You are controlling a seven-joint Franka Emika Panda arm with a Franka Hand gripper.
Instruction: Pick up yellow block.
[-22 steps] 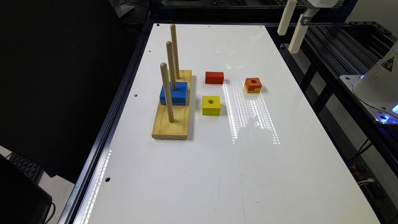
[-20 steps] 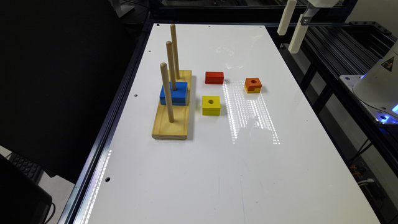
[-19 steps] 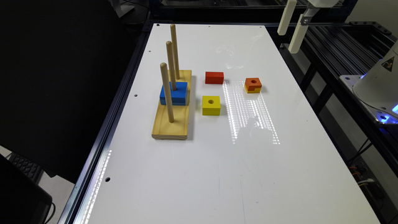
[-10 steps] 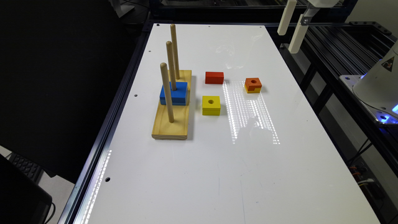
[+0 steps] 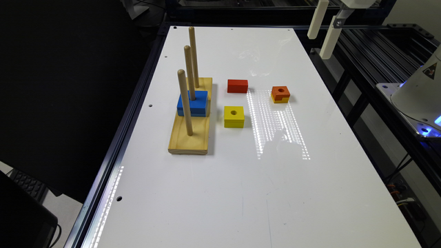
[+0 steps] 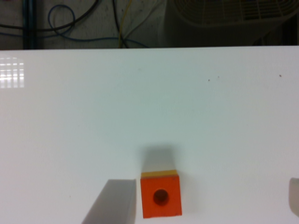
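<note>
Nearest you in the exterior view lies bare white table (image 5: 241,193). Beyond it a wooden peg base (image 5: 190,136) holds three upright pegs, with a blue block (image 5: 192,103) threaded on the middle peg. Just beside the base, toward the exterior view's right, the yellow block (image 5: 234,116) rests flat on the table, hole facing up, untouched. Farther back sit a red block (image 5: 237,86) and, well apart to the exterior view's right, a smaller orange-topped block (image 5: 280,94). The wrist view looks down on that orange-topped block (image 6: 161,196), not on your target. The pincer is released, not clenched, as you can tell from these pictures. The job looks to be at its start: the approach is not yet made. Your next move likely calls for travelling across to the yellow block, centring above it, then descending.
</note>
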